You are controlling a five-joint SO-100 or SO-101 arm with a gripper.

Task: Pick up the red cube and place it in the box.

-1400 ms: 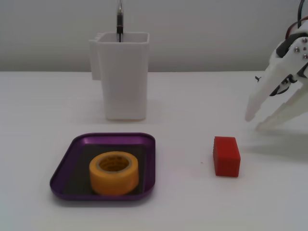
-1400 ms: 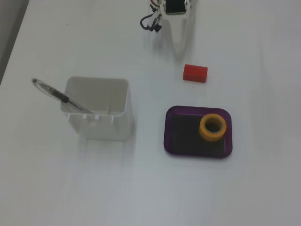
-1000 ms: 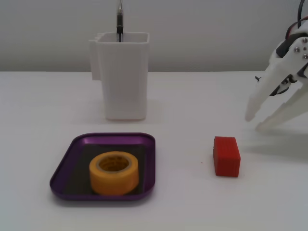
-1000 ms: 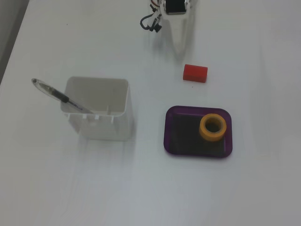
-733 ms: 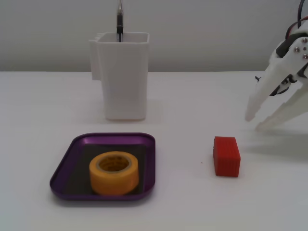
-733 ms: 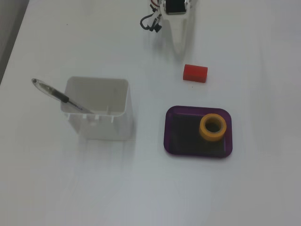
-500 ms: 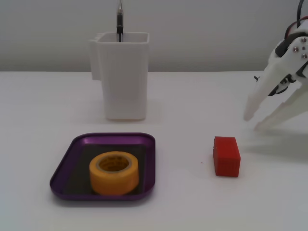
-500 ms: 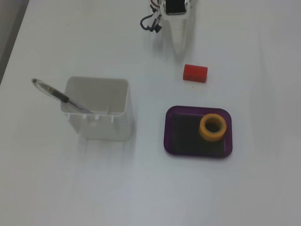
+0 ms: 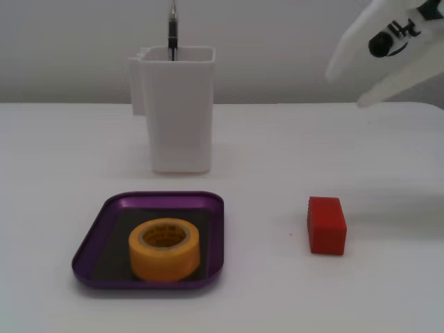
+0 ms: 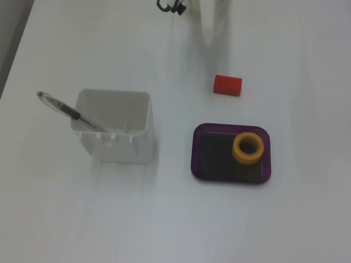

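The red cube (image 9: pixel 326 225) lies on the white table, right of the box in a fixed view; it also shows from above (image 10: pixel 227 85). The box is a shallow purple tray (image 9: pixel 159 200) at the front left, also seen from above (image 10: pixel 195 150). A yellow tape roll (image 9: pixel 164 248) sits inside it. My white gripper (image 9: pixel 345 89) hangs blurred in the air at the upper right, well above and behind the cube. Its jaws are spread and hold nothing. From above it is a faint blur (image 10: pixel 214 33) beyond the cube.
A tall white container (image 9: pixel 179 111) stands behind the tray with a pen (image 10: pixel 71 112) leaning in it. A black part (image 10: pixel 171 5) shows at the top edge of the view from above.
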